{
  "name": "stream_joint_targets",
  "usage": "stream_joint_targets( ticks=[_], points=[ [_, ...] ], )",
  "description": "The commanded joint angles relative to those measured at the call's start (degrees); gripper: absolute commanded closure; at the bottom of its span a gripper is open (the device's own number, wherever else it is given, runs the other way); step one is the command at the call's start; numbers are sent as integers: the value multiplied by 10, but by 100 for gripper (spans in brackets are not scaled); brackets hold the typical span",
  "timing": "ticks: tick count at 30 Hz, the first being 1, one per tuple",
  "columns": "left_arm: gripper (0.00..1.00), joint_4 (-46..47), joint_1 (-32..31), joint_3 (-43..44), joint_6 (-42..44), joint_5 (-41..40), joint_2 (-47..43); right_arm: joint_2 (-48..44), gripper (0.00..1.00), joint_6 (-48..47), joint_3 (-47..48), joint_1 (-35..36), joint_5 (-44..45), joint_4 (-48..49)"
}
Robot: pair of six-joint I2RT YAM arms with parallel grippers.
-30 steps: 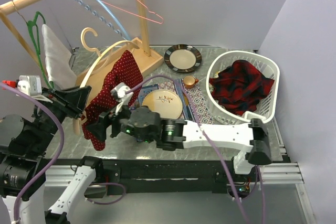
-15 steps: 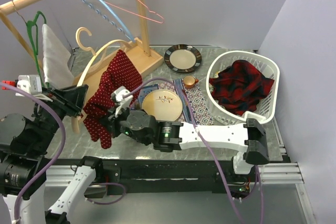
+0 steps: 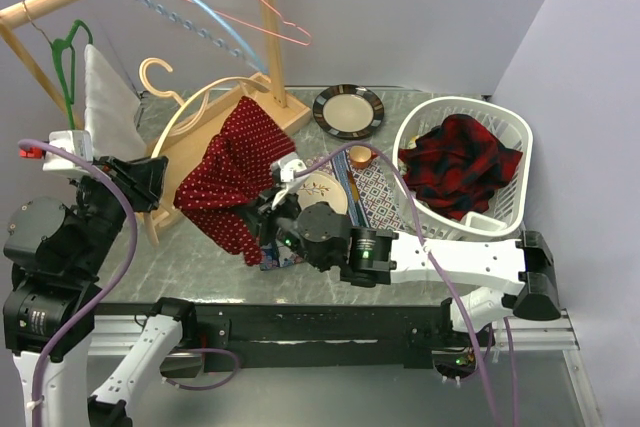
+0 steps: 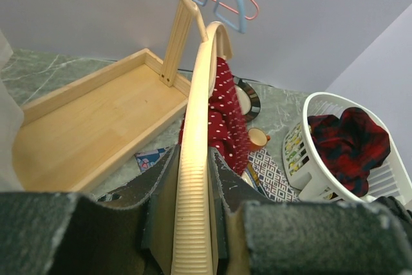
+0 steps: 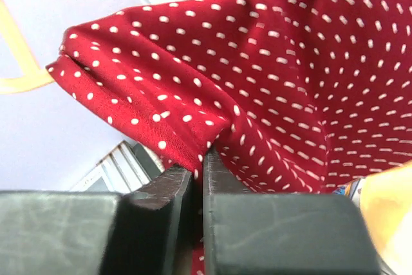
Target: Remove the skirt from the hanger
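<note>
Right wrist view: the right gripper (image 5: pixel 198 175) is pinching a fold of the red polka-dot skirt (image 5: pixel 290 82), jaws closed on the cloth. The left gripper (image 4: pixel 192 178) is clamping the cream hanger (image 4: pixel 201 94), with the skirt draping from its far end above the table (image 3: pixel 180 267), beside the wooden rack base (image 4: pixel 96 114).

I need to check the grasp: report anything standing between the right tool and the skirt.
Nothing visible does. The right tool is shut on a fold of the red dotted skirt, with the fabric pinched directly between its fingers. The left tool clamps the cream hanger, and the skirt hangs from the hanger's far end.
</note>
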Motion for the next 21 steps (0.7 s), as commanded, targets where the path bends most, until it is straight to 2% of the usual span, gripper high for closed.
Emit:
stream_joint_targets(
  ticks=[1,6,9,10,11,12,14,18,21],
  points=[
    [99,83,3,11,26,-40,-9,-30,100,-10,-22,-19,23,2],
    [99,90,3,7,16,-26,-3,-24,100,-16,-27,-19,-17,14],
    [99,89,3,9,17,-32,-2,-27,100,-18,-25,-20,-8,8],
    [99,88,3,9,17,-34,-2,-29,80,-20,-26,-20,-10,6],
    [99,86,3,11,17,-34,-1,-32,72,-21,-27,-20,-14,7],
    [99,86,3,11,16,-34,1,-38,68,-21,-31,-21,-24,9],
    [99,90,3,12,13,-30,1,-41,98,-29,-35,-20,-40,20],
    [99,95,3,10,8,-22,5,-34,100,-29,-41,-20,-56,31],
    [99,96,3,11,8,-24,7,-32,100,-22,-42,-20,-36,26]
  ],
)
